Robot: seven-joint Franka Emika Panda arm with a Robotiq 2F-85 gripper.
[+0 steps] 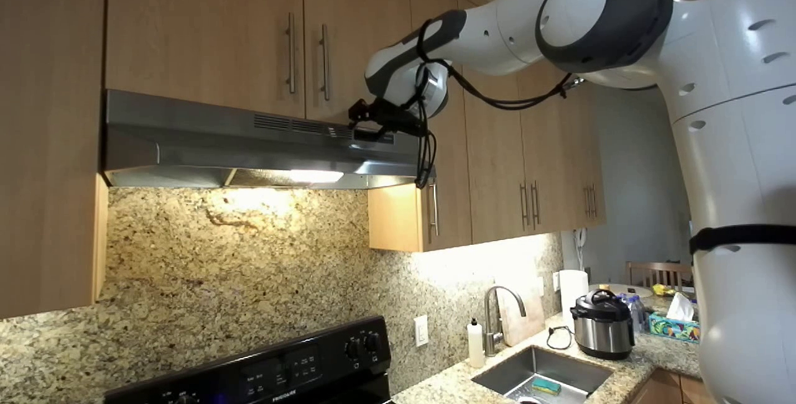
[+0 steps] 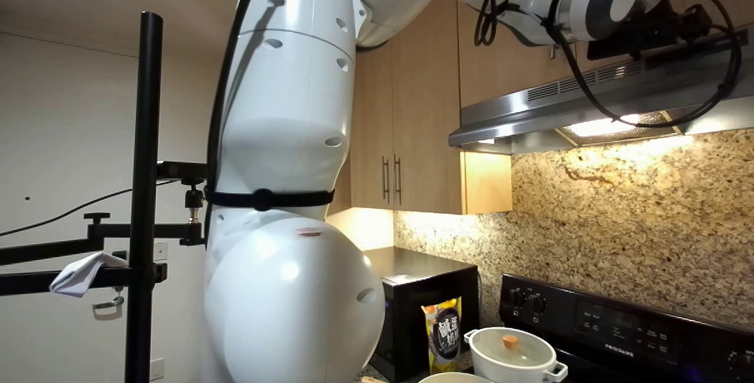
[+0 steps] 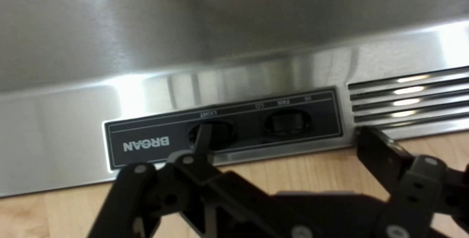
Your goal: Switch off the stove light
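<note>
While the hood lamp (image 2: 604, 126) burns, a fingertip (image 3: 204, 138) stands over the light switch (image 3: 222, 134)

Though partly hidden by that fingertip, the light switch can be placed: black panel (image 3: 249, 135), front of the range hood (image 1: 205, 137), between BROAN lettering (image 3: 146, 144) and fan switch (image 3: 289, 122). Wrist view upside down. Contact: cannot tell. Pincer (image 3: 285, 135) spread wide, nothing between its fingers; second finger (image 3: 384, 155) beside the vent slots (image 3: 406, 101). Lamp lit in both exterior views, so job unfinished; step looks like lining up or beginning the press.

Risks, as judged. Tip looks off-centre, toward the lettering: it may skid off, or press the wrong end, leaving the lamp on. Drawing the fingers together could sweep a tip into the fan switch, starting the fan. Too hard a push could jam the second finger against the hood. In an exterior view a cable (image 2: 734, 71) loops across the hood; a sideways move could snag it on the edge. Stove (image 1: 264, 370) below, well apart.
</note>
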